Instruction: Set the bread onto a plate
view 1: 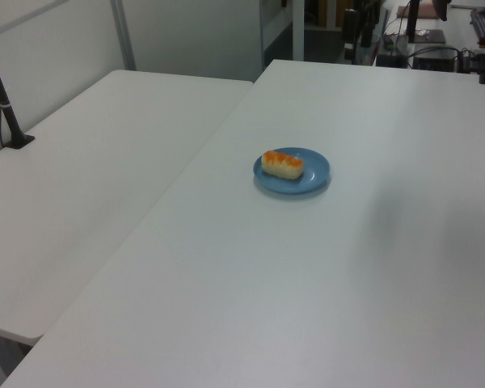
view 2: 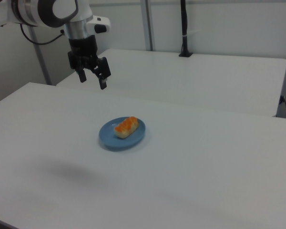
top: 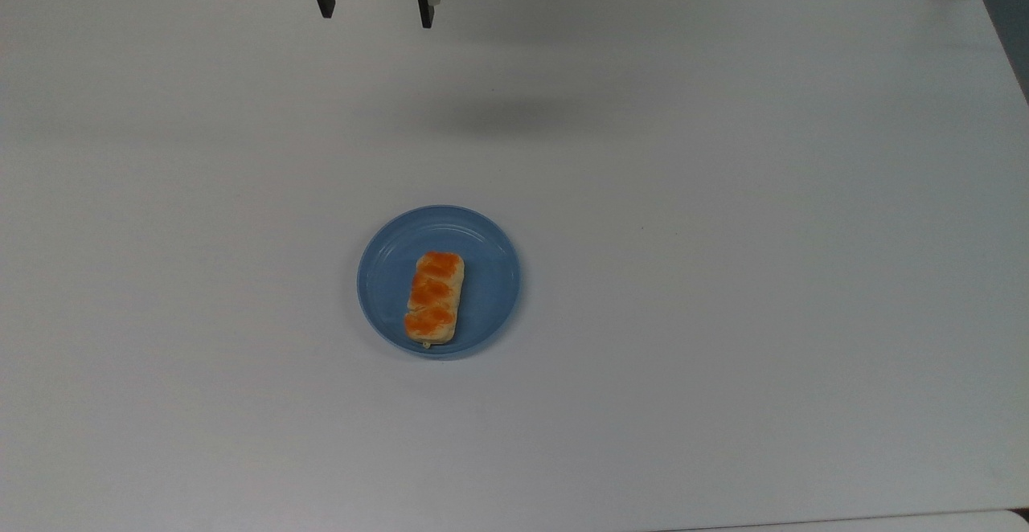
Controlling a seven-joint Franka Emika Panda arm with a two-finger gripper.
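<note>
The bread point(top: 434, 298) lies on the plate point(top: 490, 275), slightly toward 8 o'clock. The gripper point(top: 375, 3) hangs high at 12 o'clock, jaws spread, empty.

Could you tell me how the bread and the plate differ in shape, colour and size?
The bread is oblong; the plate is round. The bread is pale tan with orange-brown bumps; the plate is plain light blue. The bread is about half as long as the plate is wide. Both are apart from the open gripper.
</note>
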